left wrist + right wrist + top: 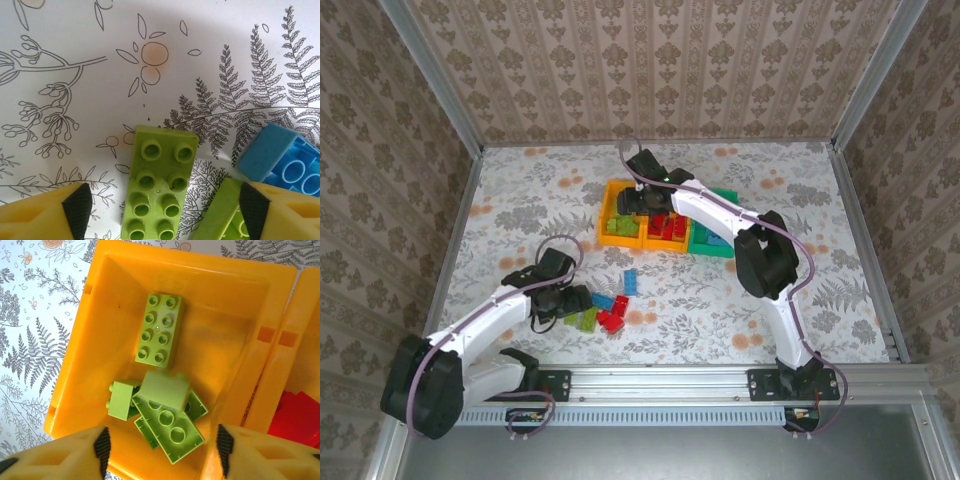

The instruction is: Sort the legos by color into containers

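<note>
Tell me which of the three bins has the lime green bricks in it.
The orange bin at the left end of the row holds lime bricks. The middle orange bin holds red bricks, and the right-end bin is teal.

Robot test cell, lab-type. Aluminium profile frame [432, 75] bounds enclosure. Damask-patterned wall panels [660, 70] on three sides. Floral-print tabletop [520, 200]. Left arm [480, 320], right arm [720, 210] bolted to slotted mounting rail [660, 378]. Exposed cabling [811, 268].
</note>
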`<move>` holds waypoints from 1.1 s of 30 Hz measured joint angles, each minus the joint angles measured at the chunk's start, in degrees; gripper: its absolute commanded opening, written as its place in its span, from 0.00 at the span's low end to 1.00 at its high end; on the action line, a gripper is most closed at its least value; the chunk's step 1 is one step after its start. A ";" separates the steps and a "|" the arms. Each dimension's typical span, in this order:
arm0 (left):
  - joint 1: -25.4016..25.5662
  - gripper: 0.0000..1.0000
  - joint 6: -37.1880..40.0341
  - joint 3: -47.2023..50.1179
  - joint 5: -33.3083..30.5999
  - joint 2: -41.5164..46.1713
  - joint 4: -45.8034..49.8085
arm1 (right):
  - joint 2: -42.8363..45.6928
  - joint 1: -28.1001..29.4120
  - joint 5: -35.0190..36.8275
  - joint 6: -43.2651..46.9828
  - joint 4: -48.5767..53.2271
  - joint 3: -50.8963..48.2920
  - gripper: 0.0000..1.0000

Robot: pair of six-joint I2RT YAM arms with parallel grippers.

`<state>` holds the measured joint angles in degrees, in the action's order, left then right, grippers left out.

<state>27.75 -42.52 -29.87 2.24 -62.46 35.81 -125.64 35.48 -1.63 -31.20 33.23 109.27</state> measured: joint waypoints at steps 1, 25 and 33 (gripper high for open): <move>0.02 0.77 -0.09 0.02 -0.17 0.22 0.09 | 0.00 -0.09 -0.22 -0.02 0.00 0.00 0.69; 0.68 0.38 -2.84 2.05 -3.87 -1.86 0.79 | 14.69 -1.55 -0.48 -0.46 -3.39 -15.58 0.77; 0.68 0.37 -2.23 -0.96 -3.26 -5.44 0.11 | 18.38 -2.99 0.28 -0.48 -3.72 -21.46 0.77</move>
<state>28.42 -44.75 -30.83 -1.02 -67.90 35.92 -107.26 32.49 -1.34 -31.68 29.52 87.81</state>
